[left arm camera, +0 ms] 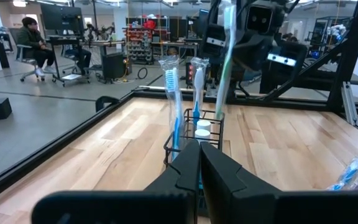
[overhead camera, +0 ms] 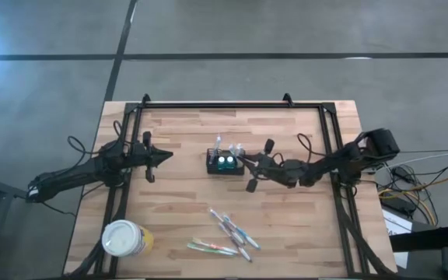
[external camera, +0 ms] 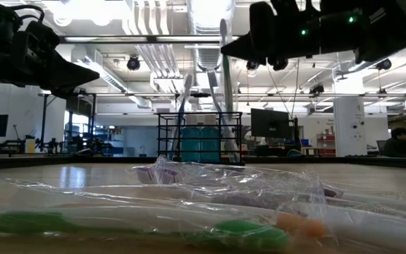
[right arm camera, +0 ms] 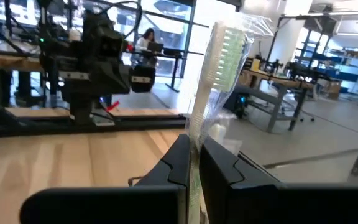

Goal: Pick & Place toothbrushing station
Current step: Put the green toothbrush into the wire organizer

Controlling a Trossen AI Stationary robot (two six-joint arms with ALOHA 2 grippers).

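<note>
High view is showing the black wire caddy (overhead camera: 225, 163) sitting near the middle of the wooden counter (overhead camera: 177, 210), with two wrapped toothbrushes standing upright in it. The right gripper (overhead camera: 249, 173) is hovering just beside the caddy, on the side away from the left arm; its fingers (right arm camera: 182, 163) are pinching shut on a wrapped toothbrush (right arm camera: 215, 74) with a green-bristled head, holding it upright. In the low view that toothbrush is hanging above the caddy (external camera: 199, 137), close to its right edge. The left gripper (overhead camera: 162, 155) is waiting well apart from the caddy on the opposite side, pointing toward it, its fingers (left arm camera: 185, 171) pressed together and holding nothing. More wrapped toothbrushes (overhead camera: 228, 233) are lying on the counter nearer the front edge than the caddy. A yellow cup with a white lid (overhead camera: 125, 238) is standing at the front corner on the left arm's side.
</note>
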